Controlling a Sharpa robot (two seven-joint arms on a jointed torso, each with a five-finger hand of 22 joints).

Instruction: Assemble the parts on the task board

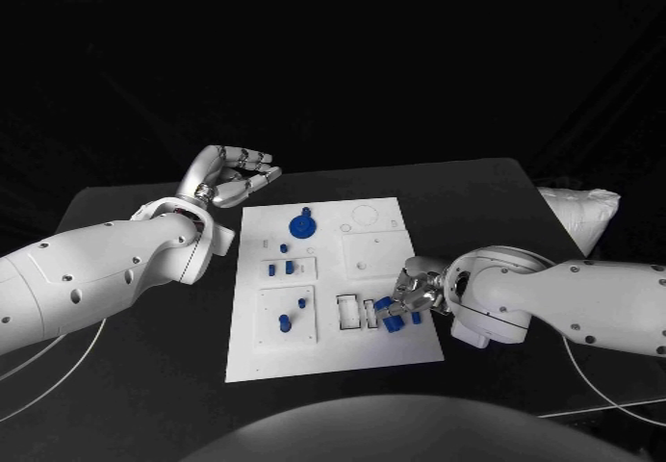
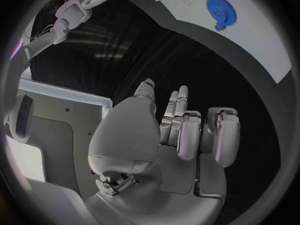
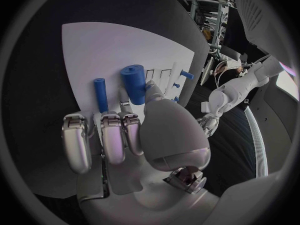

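At lower right of the white task board (image 1: 333, 356), our right hand (image 1: 404, 303) pinched a blue cylindrical peg (image 3: 133, 84); seating it seemed next, while our left hand (image 1: 233, 173) hung wide, holding nothing.

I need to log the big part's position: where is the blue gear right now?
In the head view the blue gear sits on the task board, in its far left part, near the left hand.

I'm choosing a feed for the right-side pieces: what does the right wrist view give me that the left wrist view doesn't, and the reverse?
Right wrist alone: the right hand at the thick blue cylinder, with the thin blue peg lying beside it; whether it grips the cylinder is unclear. Left wrist alone: the left hand, holding nothing, over the black table, and the blue gear. Both show the white task board.
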